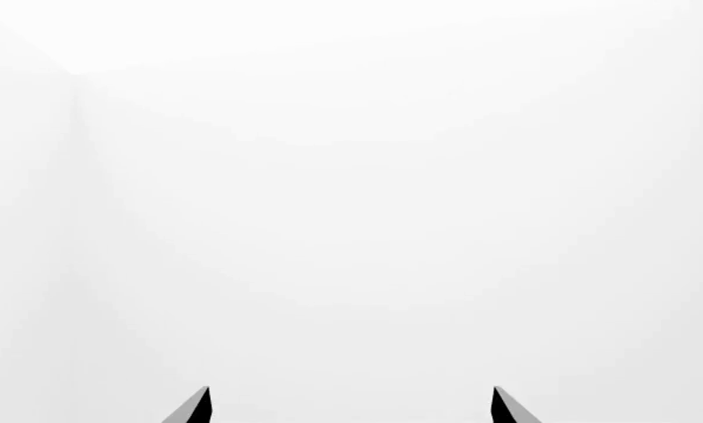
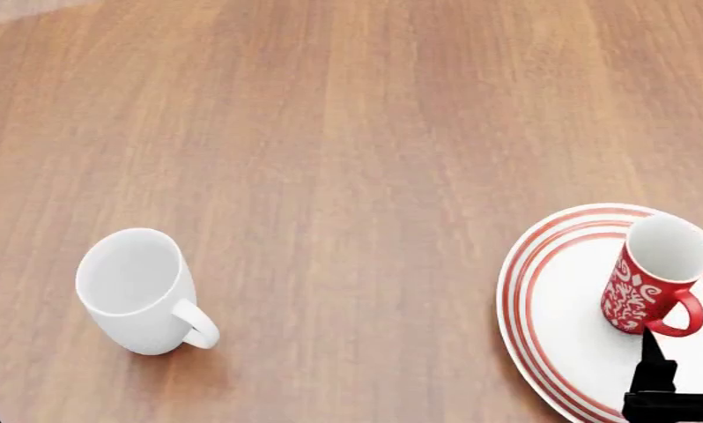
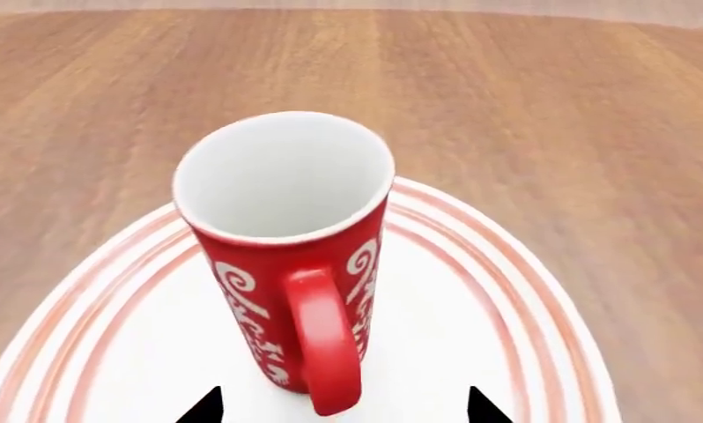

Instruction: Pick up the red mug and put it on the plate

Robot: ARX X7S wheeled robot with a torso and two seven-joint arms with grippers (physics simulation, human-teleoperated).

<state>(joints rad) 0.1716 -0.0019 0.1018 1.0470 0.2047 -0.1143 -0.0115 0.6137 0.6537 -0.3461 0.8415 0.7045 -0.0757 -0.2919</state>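
The red mug (image 2: 651, 278) with its white swirl pattern stands upright on the plate (image 2: 563, 326), a white plate with red rings at the table's right front. In the right wrist view the red mug (image 3: 287, 247) shows its white inside, and its handle (image 3: 324, 339) points toward the camera over the plate (image 3: 469, 326). My right gripper (image 3: 345, 401) is open, its two dark fingertips wide apart on either side of the handle's lower end and touching nothing. My left gripper (image 1: 351, 392) is open and faces only blank white.
A plain white mug (image 2: 140, 291) stands upright at the left front of the wooden table (image 2: 328, 132), handle toward the right. Part of my right arm (image 2: 663, 388) shows dark at the plate's near edge.
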